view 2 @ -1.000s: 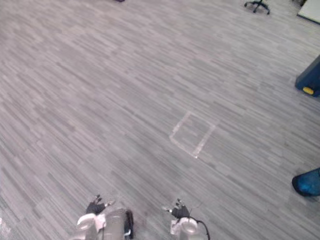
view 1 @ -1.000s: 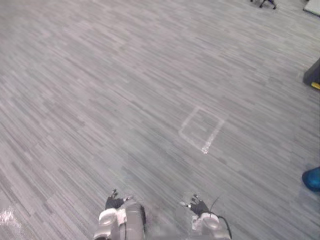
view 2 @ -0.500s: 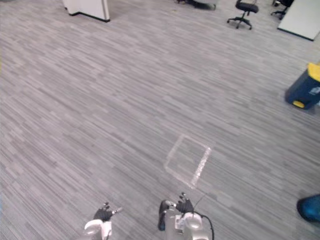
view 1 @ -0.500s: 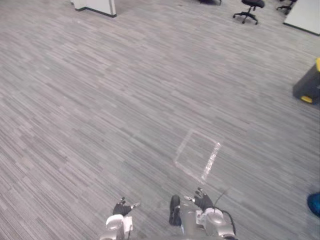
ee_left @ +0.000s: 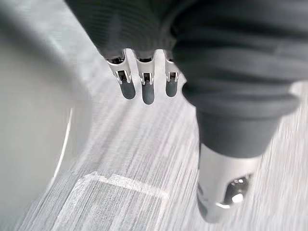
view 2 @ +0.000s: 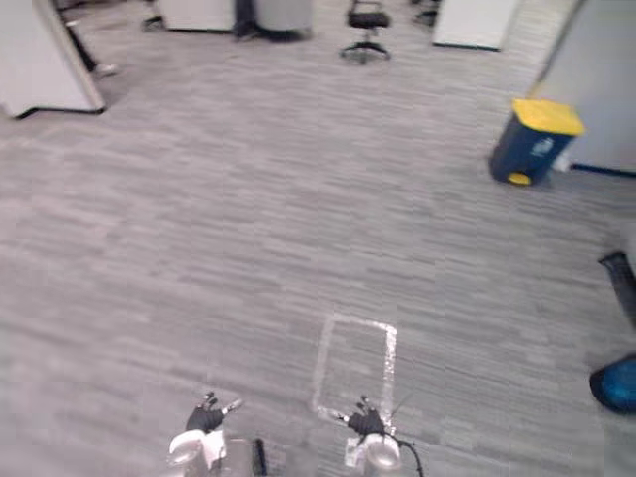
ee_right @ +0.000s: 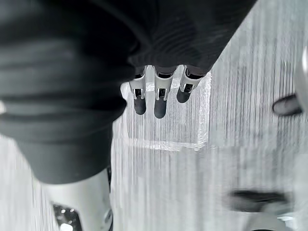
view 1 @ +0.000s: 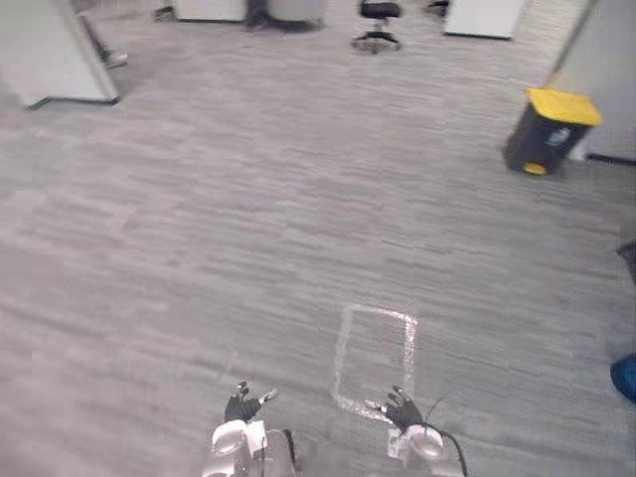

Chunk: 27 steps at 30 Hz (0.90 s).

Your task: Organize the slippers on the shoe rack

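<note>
My left hand (view 1: 238, 405) and my right hand (view 1: 402, 409) hang low over the grey carpet floor, at the near edge of the eye views. In the left wrist view the left hand's fingers (ee_left: 142, 86) are straight with only floor past them. The right hand's fingers (ee_right: 160, 101) are straight too and hold nothing. A rounded blue object (view 2: 616, 384) lies on the floor at the far right edge, cut off by the view. I cannot tell what it is.
A square of pale tape (view 1: 375, 358) marks the floor just ahead of my right hand. A dark bin with a yellow lid (view 1: 550, 130) stands far right by a wall. An office chair (view 1: 377, 24) and a white partition (view 1: 50, 55) stand at the back.
The camera has swung and lifted, so more of the room's far end now shows, with the bin, chair and partition. Both hands stay low and open.
</note>
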{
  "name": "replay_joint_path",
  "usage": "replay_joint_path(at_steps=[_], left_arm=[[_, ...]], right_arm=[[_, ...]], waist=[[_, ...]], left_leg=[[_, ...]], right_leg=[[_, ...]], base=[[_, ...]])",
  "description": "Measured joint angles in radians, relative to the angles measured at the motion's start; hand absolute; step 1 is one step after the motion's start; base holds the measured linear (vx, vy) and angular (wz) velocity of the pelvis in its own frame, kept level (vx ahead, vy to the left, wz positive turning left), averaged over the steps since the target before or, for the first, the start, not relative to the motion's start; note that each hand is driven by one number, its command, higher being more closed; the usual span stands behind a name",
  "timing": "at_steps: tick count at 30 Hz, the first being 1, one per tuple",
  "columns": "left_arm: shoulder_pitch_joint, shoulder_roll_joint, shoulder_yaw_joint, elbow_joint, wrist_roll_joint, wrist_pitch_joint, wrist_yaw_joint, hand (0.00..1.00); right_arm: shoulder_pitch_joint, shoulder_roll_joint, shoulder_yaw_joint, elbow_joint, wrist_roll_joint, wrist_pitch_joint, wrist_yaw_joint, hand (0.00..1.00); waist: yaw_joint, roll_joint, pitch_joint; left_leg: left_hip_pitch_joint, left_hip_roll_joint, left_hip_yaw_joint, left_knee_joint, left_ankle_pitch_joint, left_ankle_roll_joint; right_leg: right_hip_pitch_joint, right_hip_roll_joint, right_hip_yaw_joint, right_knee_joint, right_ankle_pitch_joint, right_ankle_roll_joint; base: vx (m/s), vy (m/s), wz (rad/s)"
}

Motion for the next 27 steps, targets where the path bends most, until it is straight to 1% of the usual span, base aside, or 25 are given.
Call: replay_joint_path(at_steps=[1,2,3,4,5,6,7,8,9,11,12,13,14,15,16,17,18,19,20,21,22,23,24,25,27], left_arm=[[0.000,0.014,-0.010,0.015,0.000,0.000,0.002,0.00],[-0.001,0.020,-0.017,0.018,-0.001,0.000,0.001,0.00],[-0.004,0.024,-0.017,0.013,-0.001,0.001,0.002,0.00],[0.000,0.026,-0.016,0.017,-0.001,0.003,0.003,0.00],[0.005,0.027,-0.016,0.021,-0.001,0.002,0.005,0.00],[0.006,0.026,-0.018,0.030,-0.001,0.003,0.006,0.00],[0.008,0.024,-0.021,0.042,-0.004,0.004,0.007,0.00],[0.008,0.023,-0.025,0.051,-0.008,0.004,0.007,0.00],[0.008,0.024,-0.027,0.054,-0.010,0.006,0.007,0.00],[0.005,0.022,-0.031,0.058,-0.019,0.007,0.003,0.00],[-0.005,0.019,-0.041,0.066,-0.019,0.007,-0.002,0.00],[-0.012,0.017,-0.046,0.074,-0.019,0.007,-0.003,0.00],[-0.014,0.019,-0.060,0.074,-0.019,0.008,-0.003,0.00],[-0.012,0.021,-0.062,0.075,-0.019,0.008,-0.003,0.00],[-0.004,0.035,-0.079,0.075,-0.018,0.007,-0.006,0.00],[-0.014,0.028,-0.074,0.086,-0.018,0.008,-0.007,0.00],[-0.019,0.015,-0.067,0.103,-0.016,0.007,-0.009,0.00],[-0.020,0.001,-0.064,0.110,-0.013,0.009,-0.010,0.00],[-0.022,-0.007,-0.055,0.106,-0.006,0.008,-0.010,0.00],[-0.022,-0.012,-0.044,0.099,0.000,0.009,-0.011,0.00],[-0.021,-0.026,-0.016,0.077,0.003,0.010,-0.017,0.00],[-0.006,-0.036,-0.007,0.055,0.003,0.008,-0.021,0.00],[0.001,-0.039,0.006,0.044,0.003,0.006,-0.023,0.00],[0.002,-0.043,0.017,0.032,0.003,0.007,-0.027,0.00],[0.003,-0.046,0.022,0.019,0.002,0.006,-0.027,0.00]], right_arm=[[0.006,0.009,0.004,0.000,-0.006,0.001,0.005,0.00],[0.017,0.012,0.002,0.000,-0.007,0.001,0.007,0.00],[0.024,0.014,0.006,0.000,-0.007,0.003,0.009,0.00],[0.024,0.014,0.013,-0.002,-0.007,0.002,0.010,0.00],[0.021,0.015,0.013,-0.004,-0.007,0.002,0.012,0.00],[0.018,0.015,0.013,-0.012,-0.008,0.000,0.012,0.00],[0.020,0.013,0.013,-0.035,-0.008,-0.001,0.012,0.00],[0.020,0.013,0.013,-0.042,-0.008,-0.003,0.012,0.00],[0.022,0.016,0.013,-0.041,-0.008,-0.004,0.012,0.00],[0.020,0.017,0.010,-0.040,-0.008,-0.006,0.012,0.00],[0.018,0.013,0.008,-0.040,-0.008,-0.006,0.011,0.00],[0.010,0.009,0.006,-0.038,-0.008,-0.006,0.011,0.00],[-0.004,0.006,0.006,-0.033,-0.008,-0.005,0.011,0.00],[-0.008,0.006,0.006,-0.031,-0.008,-0.005,0.011,0.00],[-0.004,0.006,0.007,-0.015,-0.008,-0.008,0.011,0.00],[-0.013,-0.005,0.005,-0.007,-0.009,-0.010,0.011,0.00],[-0.028,-0.015,-0.004,-0.002,-0.007,-0.011,0.009,0.00],[-0.027,-0.025,-0.017,-0.005,-0.007,-0.011,0.009,0.00],[-0.025,-0.033,-0.027,-0.006,-0.007,-0.011,0.009,0.00],[-0.021,-0.032,-0.031,-0.011,-0.007,-0.011,0.009,0.00],[-0.008,-0.034,-0.028,-0.026,-0.007,-0.007,0.009,0.00],[0.009,-0.037,-0.022,-0.042,-0.005,-0.008,0.008,0.00],[0.011,-0.037,-0.019,-0.042,-0.005,-0.009,0.007,0.00],[0.010,-0.034,-0.014,-0.040,-0.005,-0.008,0.007,0.00],[0.008,-0.035,-0.011,-0.036,-0.004,-0.007,0.005,0.00]], waist=[[-0.010,-0.024,-0.024],[-0.012,-0.033,-0.029],[-0.005,-0.046,-0.031],[-0.004,-0.043,-0.030],[-0.001,-0.031,-0.023],[-0.001,-0.032,-0.022],[-0.005,-0.020,-0.016],[-0.009,-0.018,-0.015],[-0.010,-0.018,-0.016],[-0.016,-0.038,-0.022],[-0.017,-0.035,-0.022],[-0.017,-0.024,-0.015],[-0.016,-0.011,-0.006],[-0.016,-0.010,-0.004],[-0.017,-0.036,-0.011],[-0.018,-0.034,-0.002],[-0.016,0.006,-0.002],[-0.033,0.016,-0.004],[-0.034,0.024,-0.001],[-0.034,0.034,-0.002],[-0.031,0.050,0.000],[-0.028,0.050,-0.001],[-0.024,0.052,-0.001],[-0.023,0.049,0.000],[-0.018,0.044,0.001]], left_leg=[[0.010,-0.026,0.012,-0.008,-0.025,0.019],[0.017,-0.027,0.043,0.010,-0.037,0.044],[0.049,-0.023,0.097,0.025,-0.048,0.068],[0.095,-0.018,0.136,0.020,-0.060,0.089],[0.154,-0.007,0.189,-0.005,-0.072,0.108],[0.208,-0.002,0.222,-0.028,-0.075,0.113],[0.265,0.004,0.263,-0.058,-0.075,0.113],[0.304,0.009,0.289,-0.082,-0.075,0.114],[0.362,0.016,0.325,-0.126,-0.075,0.114],[0.400,0.019,0.367,-0.174,-0.076,0.116],[0.421,0.028,0.392,-0.200,-0.080,0.113],[0.431,0.043,0.402,-0.218,-0.084,0.106],[0.444,0.066,0.420,-0.228,-0.091,0.094],[0.448,0.071,0.423,-0.227,-0.093,0.091],[0.468,0.049,0.415,-0.226,-0.100,0.081],[0.492,0.050,0.408,-0.223,-0.116,0.057],[0.507,0.084,0.389,-0.205,-0.119,0.049],[0.500,0.092,0.374,-0.148,-0.120,0.047],[0.477,0.113,0.358,-0.072,-0.120,0.047],[0.425,0.141,0.332,0.068,-0.113,0.038],[0.355,0.185,0.285,0.264,-0.054,0.014],[0.287,0.210,0.249,0.423,0.015,0.010],[0.261,0.221,0.246,0.496,0.009,0.004],[0.216,0.223,0.253,0.567,-0.020,0.004],[0.161,0.218,0.281,0.556,-0.083,0.017]], right_leg=[[-0.037,-0.024,0.011,0.053,0.012,-0.003],[-0.067,-0.029,0.019,0.121,0.020,0.009],[-0.103,-0.036,0.026,0.220,0.032,0.032],[-0.144,-0.038,0.014,0.336,0.062,0.079],[-0.213,-0.045,-0.013,0.490,0.083,0.122],[-0.265,-0.052,-0.060,0.597,0.076,0.130],[-0.316,-0.076,-0.155,0.681,0.058,0.110],[-0.330,-0.086,-0.213,0.697,0.042,0.085],[-0.364,-0.091,-0.298,0.685,0.018,0.049],[-0.401,-0.093,-0.397,0.590,0.001,0.040],[-0.420,-0.092,-0.452,0.518,0.002,0.040],[-0.434,-0.082,-0.492,0.458,0.006,0.034],[-0.460,-0.058,-0.521,0.371,0.034,0.013],[-0.466,-0.047,-0.528,0.315,0.068,0.009],[-0.458,-0.046,-0.513,0.167,0.245,-0.025],[-0.452,-0.040,-0.503,0.180,0.265,-0.054],[-0.443,-0.015,-0.507,0.200,0.238,-0.059],[-0.433,0.001,-0.507,0.199,0.197,-0.058],[-0.415,0.013,-0.506,0.189,0.181,-0.053],[-0.385,0.038,-0.503,0.166,0.170,-0.057],[-0.334,0.075,-0.496,0.130,0.164,-0.067],[-0.293,0.104,-0.469,0.106,0.154,-0.082],[-0.272,0.116,-0.451,0.099,0.143,-0.096],[-0.238,0.129,-0.413,0.085,0.131,-0.105],[-0.193,0.133,-0.361,0.047,0.135,-0.094]], base=[[0.48,0.375,-0.56],[0.44,0.302,-0.69],[0.42,0.253,-0.95],[0.46,0.270,-1.34],[0.39,0.236,-1.44],[0.27,0.190,-1.50],[0.24,0.171,-1.20],[0.23,0.122,-1.16],[0.21,0.094,-0.89],[0.21,0.016,-0.62],[0.24,-0.020,-0.38],[0.27,-0.047,-0.49],[0.25,-0.078,-0.48],[0.32,-0.134,-0.57],[0.30,-0.148,-0.48],[0.29,-0.153,-0.59],[0.30,-0.187,-0.46],[0.34,-0.249,-0.36],[0.30,-0.242,-0.20],[0.29,-0.229,-0.26],[0.31,-0.171,-0.42],[0.32,-0.144,-0.56],[0.32,-0.089,-0.79],[0.33,-0.078,-0.84],[0.30,-0.055,-0.94]])
